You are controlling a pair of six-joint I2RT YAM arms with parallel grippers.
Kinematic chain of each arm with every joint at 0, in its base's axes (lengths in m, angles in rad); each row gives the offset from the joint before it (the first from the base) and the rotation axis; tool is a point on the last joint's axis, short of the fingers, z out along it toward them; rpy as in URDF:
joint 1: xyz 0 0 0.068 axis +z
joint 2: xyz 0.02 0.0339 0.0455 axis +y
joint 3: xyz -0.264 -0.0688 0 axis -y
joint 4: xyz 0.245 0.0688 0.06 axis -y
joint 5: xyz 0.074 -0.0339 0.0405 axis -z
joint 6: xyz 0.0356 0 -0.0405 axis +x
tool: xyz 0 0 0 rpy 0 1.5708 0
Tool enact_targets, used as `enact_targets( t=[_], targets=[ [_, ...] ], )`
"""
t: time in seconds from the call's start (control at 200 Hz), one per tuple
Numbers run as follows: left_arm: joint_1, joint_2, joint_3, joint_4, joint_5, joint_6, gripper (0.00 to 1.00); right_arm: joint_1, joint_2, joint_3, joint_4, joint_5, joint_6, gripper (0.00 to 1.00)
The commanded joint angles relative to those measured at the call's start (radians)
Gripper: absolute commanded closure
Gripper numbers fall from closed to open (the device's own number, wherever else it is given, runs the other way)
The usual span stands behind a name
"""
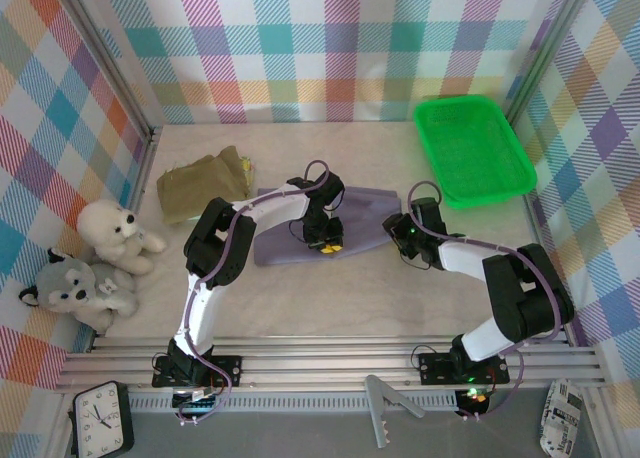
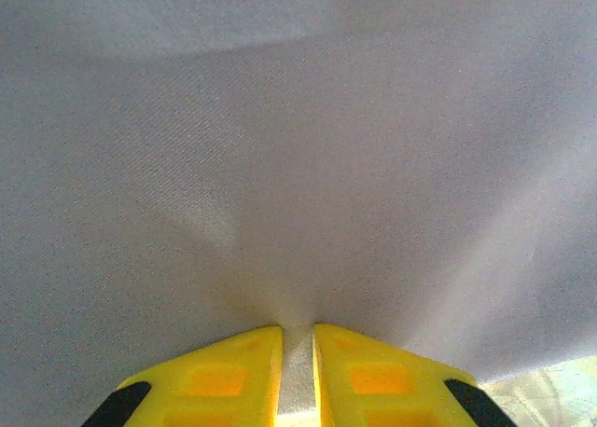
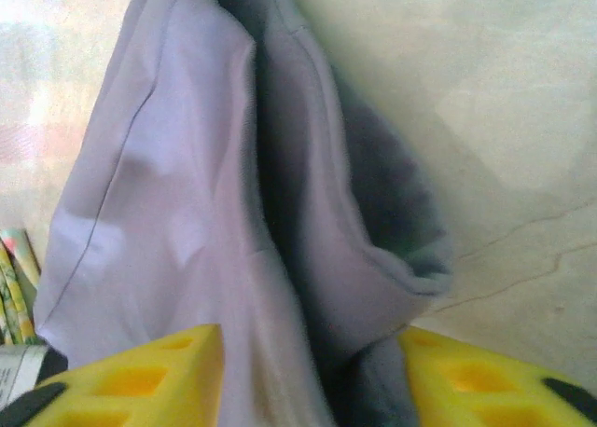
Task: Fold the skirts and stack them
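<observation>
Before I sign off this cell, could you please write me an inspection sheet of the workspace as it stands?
Surface: pale table, bare parts look clean.
Job's things: lavender skirt spread mid-table; olive-khaki skirt lies rear left; floral-print cloth peeks out beside the lavender one.
Clutter: green tray rear right, looks empty; white plush and grey plush at the left edge.
Grippers: left gripper pinches the lavender skirt; right gripper has jaws apart around its bunched edge, grip not confirmed.
Cables: purple cables run along both arms; no snag seen.
Surroundings: plaid walls; clock beyond the near rail.
</observation>
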Motion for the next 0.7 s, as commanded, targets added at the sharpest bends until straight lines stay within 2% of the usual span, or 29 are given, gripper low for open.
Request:
enact_targets(
  t=[0.0,0.075,0.11,0.175,0.235,0.32,0.495,0.62,0.695],
  targets=[
    [-0.005,0.023,0.011,-0.018,0.118,0.012,0.82,0.007,0.014,-0.022,0.032,0.059,0.025,0.75],
    [-0.004,-0.017,0.023,0.017,0.159,-0.005,0.77,0.005,0.009,-0.026,0.014,0.077,0.014,0.93],
    [-0.001,-0.046,0.032,0.011,0.126,-0.004,0.69,0.004,0.004,-0.031,0.003,0.086,0.005,1.00],
    [0.016,-0.113,0.029,0.007,0.032,0.003,0.54,-0.002,-0.011,-0.041,-0.020,0.099,-0.009,1.00],
    [0.044,-0.175,-0.001,0.015,-0.051,0.007,0.47,-0.013,-0.029,-0.064,-0.018,0.100,-0.026,1.00],
    [0.104,-0.235,-0.069,0.031,-0.111,-0.002,0.47,-0.031,-0.062,-0.082,-0.048,0.109,-0.050,1.00],
    [0.226,-0.263,-0.182,0.022,-0.132,0.006,0.49,-0.077,-0.129,-0.085,-0.156,0.102,-0.176,1.00],
    [0.266,-0.232,-0.223,0.035,-0.161,0.021,0.51,-0.086,-0.146,-0.068,-0.212,0.110,-0.258,1.00],
    [0.275,-0.193,-0.227,0.053,-0.123,0.027,0.57,-0.087,-0.146,-0.068,-0.198,0.097,-0.278,1.00]
  ],
)
